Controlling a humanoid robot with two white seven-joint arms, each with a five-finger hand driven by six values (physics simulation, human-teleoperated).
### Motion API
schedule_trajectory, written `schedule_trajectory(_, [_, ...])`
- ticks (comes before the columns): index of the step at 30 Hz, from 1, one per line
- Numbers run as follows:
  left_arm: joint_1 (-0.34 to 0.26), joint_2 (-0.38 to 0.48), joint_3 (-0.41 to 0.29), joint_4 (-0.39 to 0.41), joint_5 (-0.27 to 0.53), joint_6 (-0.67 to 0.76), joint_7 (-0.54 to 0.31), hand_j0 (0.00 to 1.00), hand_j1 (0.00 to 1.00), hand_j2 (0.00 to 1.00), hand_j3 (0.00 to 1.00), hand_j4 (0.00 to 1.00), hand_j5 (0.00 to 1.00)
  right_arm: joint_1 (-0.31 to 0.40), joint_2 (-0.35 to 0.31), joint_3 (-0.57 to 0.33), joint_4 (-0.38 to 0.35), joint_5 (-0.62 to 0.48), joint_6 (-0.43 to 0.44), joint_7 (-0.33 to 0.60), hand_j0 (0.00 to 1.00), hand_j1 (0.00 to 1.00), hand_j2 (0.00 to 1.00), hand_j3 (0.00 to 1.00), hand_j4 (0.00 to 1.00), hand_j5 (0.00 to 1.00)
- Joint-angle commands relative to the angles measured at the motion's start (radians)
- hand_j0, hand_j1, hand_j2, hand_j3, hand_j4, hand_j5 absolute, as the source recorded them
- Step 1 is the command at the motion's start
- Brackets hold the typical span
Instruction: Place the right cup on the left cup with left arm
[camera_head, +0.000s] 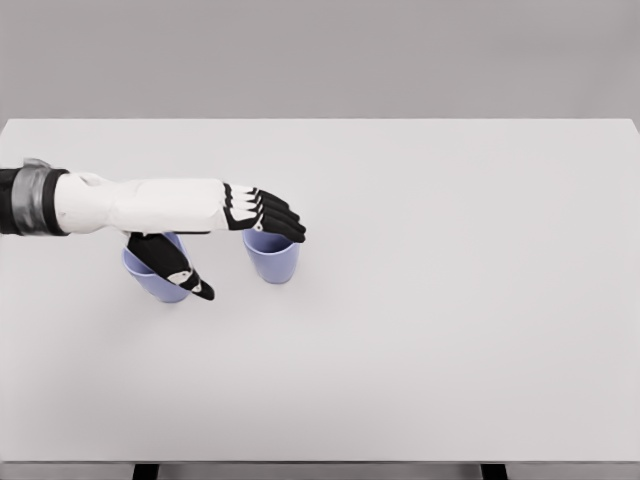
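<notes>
Right cup (272, 262): blue, upright on the white table (450, 330), left of centre. You can see its front wall and part of the rim; the back of the rim is covered by the left hand (225, 235).

Left cup (160, 282): same blue, also upright, just to the left of the right cup, with a clear strip of table between them. They don't touch. You only get its lower body and bits of rim, the thumb and palm sit in front of the rest.

Left arm (130, 203) comes in from the left edge, running roughly level across the table. White forearm, grey cuff near the frame edge, black fingers.

Fingers (275, 217): four held together and nearly straight, pointing right, tips over the back rim of the right cup. Thumb (175, 265) splays down and right, across the left cup. So the hand is wide open and spans both cups from above. Nothing is gripped. You can't tell from this angle whether the fingertips touch the right cup's rim or hover just over it, and the same goes for the thumb on the left cup.

Both cups sit on the table, side by side, not stacked.
</notes>
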Motion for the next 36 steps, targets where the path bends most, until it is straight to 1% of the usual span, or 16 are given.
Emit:
schedule_trajectory(1, [-0.002,-0.005,-0.028,-0.007,0.011,0.003,-0.001,1.0,1.0,1.0,1.0,1.0,1.0,0.003,0.0,0.002,0.004,-0.001,0.0,-0.001,1.0,1.0,1.0,1.0,1.0,1.0])
schedule_trajectory(3, [-0.044,-0.024,-0.035,-0.002,0.0,0.003,-0.001,1.0,1.0,1.0,1.0,1.0,1.0,0.014,0.0,-0.002,-0.005,0.0,0.0,-0.001,1.0,1.0,1.0,1.0,1.0,1.0])
schedule_trajectory(5, [-0.101,-0.06,-0.068,0.015,-0.001,0.003,-0.001,1.0,1.0,1.0,1.0,1.0,1.0,0.014,0.0,-0.001,0.001,0.0,0.0,-0.001,1.0,1.0,1.0,1.0,1.0,1.0])
schedule_trajectory(6, [-0.104,-0.07,-0.078,0.051,-0.027,0.003,-0.001,1.0,1.0,1.0,1.0,1.0,1.0,0.014,0.0,-0.004,0.001,0.0,0.0,-0.001,1.0,1.0,1.0,1.0,1.0,1.0])
schedule_trajectory(8, [-0.123,-0.142,-0.094,0.18,-0.098,0.003,-0.001,1.0,1.0,1.0,1.0,1.0,1.0,0.014,0.0,0.001,-0.001,0.0,0.0,-0.001,1.0,1.0,1.0,1.0,1.0,1.0])
schedule_trajectory(9, [-0.123,-0.171,-0.097,0.203,-0.133,0.003,-0.001,1.0,1.0,1.0,1.0,1.0,1.0,0.014,0.0,-0.002,0.001,0.0,0.0,-0.001,1.0,1.0,1.0,1.0,1.0,1.0])
schedule_trajectory(10, [-0.126,-0.171,-0.097,0.219,-0.145,0.003,-0.001,1.0,1.0,1.0,1.0,1.0,1.0,0.014,0.0,-0.002,0.001,0.0,0.0,-0.001,1.0,1.0,1.0,1.0,1.0,1.0])
schedule_trajectory(11, [-0.127,-0.183,-0.097,0.234,-0.194,0.003,-0.001,1.0,1.0,1.0,1.0,1.0,1.0,0.014,0.0,0.001,0.001,0.0,0.0,-0.001,1.0,1.0,1.0,1.0,1.0,1.0])
schedule_trajectory(14, [-0.126,-0.199,-0.098,0.266,-0.219,0.003,-0.001,1.0,1.0,1.0,1.0,1.0,1.0,0.014,0.0,-0.001,0.001,0.0,0.0,-0.001,1.0,1.0,1.0,1.0,1.0,1.0])
schedule_trajectory(15, [-0.126,-0.226,-0.098,0.294,-0.248,0.003,-0.001,1.0,1.0,1.0,1.0,1.0,1.0,0.014,0.0,-0.001,0.001,0.0,0.0,-0.001,1.0,1.0,1.0,1.0,1.0,1.0])
schedule_trajectory(16, [-0.12,-0.248,-0.098,0.357,-0.256,0.003,-0.001,1.0,1.0,1.0,1.0,1.0,1.0,0.014,0.0,-0.001,0.001,0.0,0.0,-0.001,1.0,1.0,1.0,1.0,1.0,1.0])
schedule_trajectory(18, [-0.115,-0.255,-0.098,0.404,-0.265,0.003,-0.001,1.0,1.0,1.0,1.0,1.0,1.0,0.014,0.0,-0.001,0.001,0.0,0.0,-0.001,1.0,1.0,1.0,1.0,1.0,1.0])
schedule_trajectory(21, [-0.118,-0.258,-0.097,0.435,-0.349,0.003,-0.001,1.0,1.0,1.0,1.0,1.0,1.0,0.014,0.0,-0.001,0.001,0.0,0.0,-0.001,1.0,1.0,1.0,1.0,1.0,1.0])
schedule_trajectory(24, [-0.114,-0.291,-0.1,0.487,-0.374,0.003,-0.001,1.0,1.0,1.0,1.0,1.0,1.0,0.014,0.0,-0.001,0.001,0.0,0.0,-0.001,1.0,1.0,1.0,1.0,1.0,1.0])
schedule_trajectory(31, [-0.098,-0.349,-0.098,0.519,-0.376,0.003,-0.001,1.0,1.0,1.0,1.0,1.0,1.0,0.014,0.0,-0.001,0.001,0.0,0.0,-0.001,1.0,1.0,1.0,1.0,1.0,1.0])
schedule_trajectory(36, [-0.092,-0.347,-0.084,0.518,-0.366,0.003,-0.001,1.0,1.0,1.0,1.0,1.0,1.0,0.014,0.0,-0.001,0.001,0.0,0.0,-0.001,1.0,1.0,1.0,1.0,1.0,1.0])
